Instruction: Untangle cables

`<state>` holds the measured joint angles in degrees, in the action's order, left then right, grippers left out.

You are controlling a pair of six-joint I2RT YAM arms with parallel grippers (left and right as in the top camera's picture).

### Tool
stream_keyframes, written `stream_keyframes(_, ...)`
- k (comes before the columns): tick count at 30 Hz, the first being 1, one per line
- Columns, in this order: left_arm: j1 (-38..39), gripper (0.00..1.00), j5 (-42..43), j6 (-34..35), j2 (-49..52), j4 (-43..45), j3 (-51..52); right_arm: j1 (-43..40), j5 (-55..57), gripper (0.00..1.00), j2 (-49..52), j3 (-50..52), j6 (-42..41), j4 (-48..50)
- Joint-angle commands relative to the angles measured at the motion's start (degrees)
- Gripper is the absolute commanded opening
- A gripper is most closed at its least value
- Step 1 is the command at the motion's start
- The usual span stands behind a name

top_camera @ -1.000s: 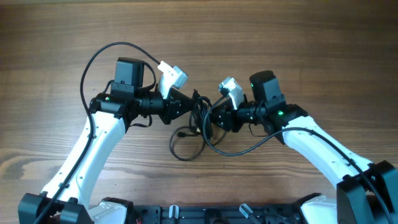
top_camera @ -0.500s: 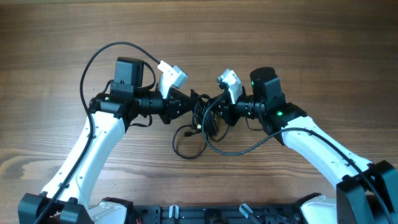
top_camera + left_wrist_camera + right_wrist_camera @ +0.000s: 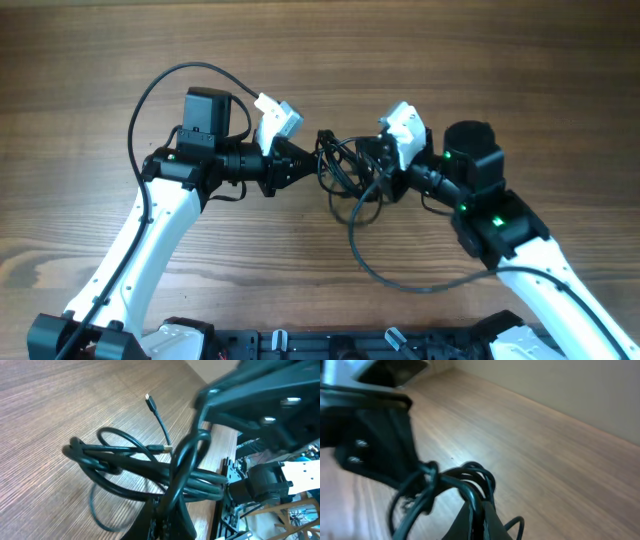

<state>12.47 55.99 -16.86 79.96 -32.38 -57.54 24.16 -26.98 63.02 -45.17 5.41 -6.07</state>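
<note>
The cables form a knotted black bundle stretched in the air between my two grippers. My left gripper is shut on a strand at the bundle's left side. From the right, my right gripper is shut on another strand. In the left wrist view the left gripper pinches one cord while the tangled cables spread ahead, a plug end sticking up. In the right wrist view the right gripper clamps a cord rising from the cables. One long loose cord trails down toward the front.
The wooden table lies under everything. A thick black wire loops off the left arm. The robot base frame runs along the front edge. In the right wrist view, the left arm's dark gripper body looms close at upper left.
The right gripper has shut on a cord and pulled right and back. The bundle has lifted and stretched between both grippers, and the trailing loop has been dragged rightward. The left arm has barely moved.
</note>
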Motion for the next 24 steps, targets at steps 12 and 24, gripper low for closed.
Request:
stream_keyframes(12, -0.4, 0.04, -21.0, 6.7, 0.5, -0.5, 1.3, -1.3, 6.5, 0.04, -4.5, -3.7, -18.8, 28.7)
stream_keyframes(24, -0.4, 0.04, -21.0, 6.6, 0.5, -0.5, 1.3, -3.3, 1.6, 0.04, -6.1, -3.7, -26.9, 43.5)
